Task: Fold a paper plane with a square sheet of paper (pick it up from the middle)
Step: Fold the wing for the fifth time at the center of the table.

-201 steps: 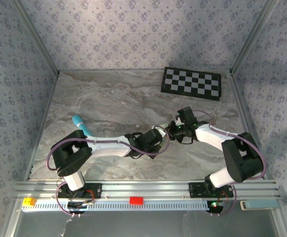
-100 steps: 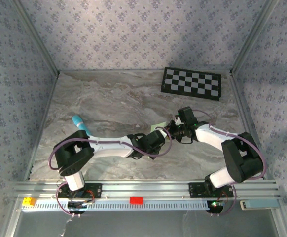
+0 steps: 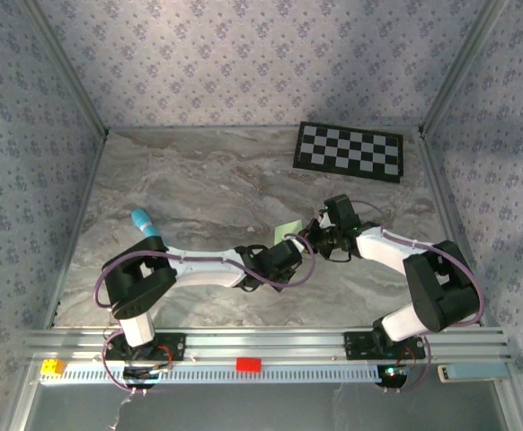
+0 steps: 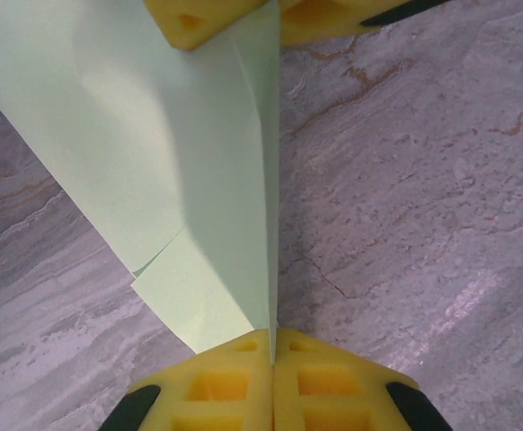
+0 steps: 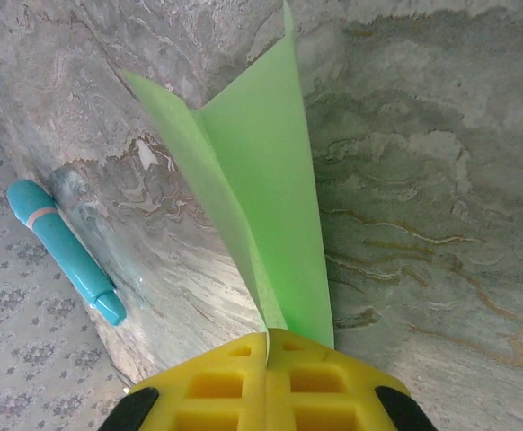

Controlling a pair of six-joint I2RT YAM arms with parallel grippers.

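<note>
Fingers first: our left fingers [image 4: 212,388] are pressed flat together at 6 o'clock of their wrist view, with the paper [image 4: 154,162] caught in the seam between them. From that pinch a sharp folded edge runs straight to 12 o'clock, where it slips under a second yellow pair that we take for the right fingers [image 4: 185,18]. The rest of the sheet fans from that edge toward 10 o'clock, and a short overlapping flap sits near 7 o'clock of the fan.

In the right wrist view, the right fingers [image 5: 212,388] are likewise clenched on the paper [image 5: 270,197]. It rises from them as a narrow folded wedge, its tip at 12 o'clock. The stick [image 5: 64,251] lies well apart at 9 o'clock.

From above, the paper [image 3: 288,230] shows as a small pale patch between the two wrists. It lies at about 12 o'clock of the left one and just at 9 o'clock of the right, over the surface [image 3: 199,189]. The checkerboard [image 3: 350,151] is far off at 1 o'clock.

So we judge that the long axis is the folded edge strung between our two grips, and neither arm is nearer, since each holds one end. The loose material hangs to one side of that line. The next crease, we think, depends on keeping the edge taut and working toward the fanned side. If one grip lets go carelessly, the wedge could spring open.
</note>
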